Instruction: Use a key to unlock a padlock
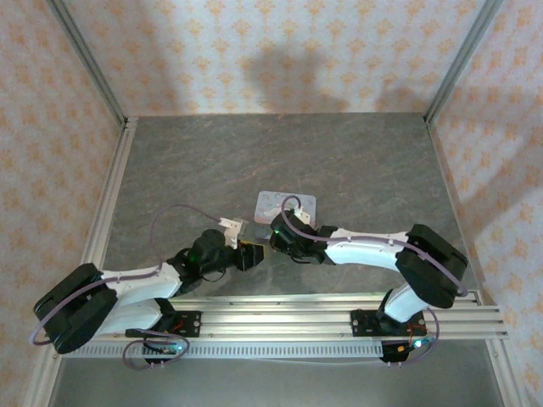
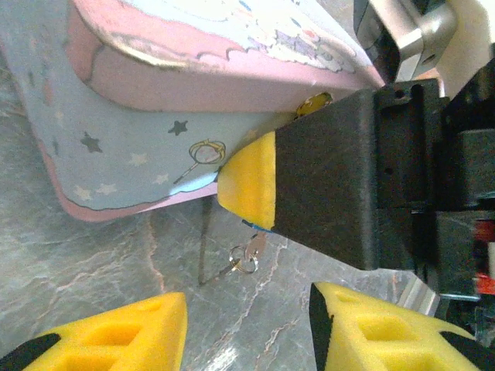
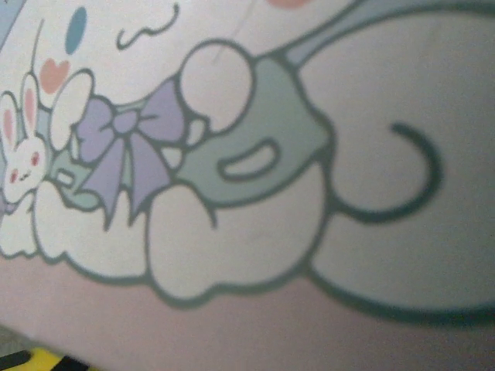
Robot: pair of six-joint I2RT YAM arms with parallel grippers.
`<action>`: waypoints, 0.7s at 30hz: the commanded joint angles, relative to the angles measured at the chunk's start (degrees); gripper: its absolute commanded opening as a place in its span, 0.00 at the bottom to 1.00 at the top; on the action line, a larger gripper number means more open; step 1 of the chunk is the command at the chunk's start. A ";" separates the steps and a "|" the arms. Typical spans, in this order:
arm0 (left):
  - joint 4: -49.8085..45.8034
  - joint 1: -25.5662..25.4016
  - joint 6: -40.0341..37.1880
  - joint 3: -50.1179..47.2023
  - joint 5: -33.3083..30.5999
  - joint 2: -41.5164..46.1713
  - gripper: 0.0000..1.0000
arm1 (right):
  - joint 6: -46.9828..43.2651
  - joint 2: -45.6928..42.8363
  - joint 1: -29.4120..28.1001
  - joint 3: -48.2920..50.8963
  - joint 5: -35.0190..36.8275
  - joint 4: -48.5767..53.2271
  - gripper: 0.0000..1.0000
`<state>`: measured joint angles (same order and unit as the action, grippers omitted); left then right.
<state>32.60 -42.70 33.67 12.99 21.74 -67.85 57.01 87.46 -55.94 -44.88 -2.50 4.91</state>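
Two fingers of the left tool (image 2: 247, 300) stand wide, empty, the key (image 2: 247, 257) (ring end nearest) just ahead, by the desk (image 1: 356, 161)'s near edge; the right tool (image 2: 247, 185), grip unclear, covers the padlock (image 2: 252, 225). Close squarely on the key's head.

Pastel cartoon-printed tin lid (image 3: 255, 232), close and blurred

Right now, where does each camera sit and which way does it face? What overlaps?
Top external: above, behind the bases, looking down at table and tin; left arm, right arm.
Left wrist: low over the table, facing the tin's side and the key; left gripper open below, right arm's yellow fingertip ahead.
Right wrist: close on the tin lid's cartoon; yellow fingertip sliver bottom left.
Shared: the tin, all three.
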 commanded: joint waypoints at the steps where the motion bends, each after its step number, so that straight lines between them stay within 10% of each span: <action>1: 9.11 0.33 3.76 0.82 2.78 -4.10 0.44 | 1.03 -2.28 0.83 0.98 -1.98 -3.54 0.00; 21: 18.18 0.35 7.46 2.62 4.67 -13.10 0.37 | 5.72 -4.81 2.33 5.15 -6.69 -10.88 0.00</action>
<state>47.37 -42.70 40.69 13.61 25.34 -79.92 61.54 84.99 -53.78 -40.07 -8.45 -2.74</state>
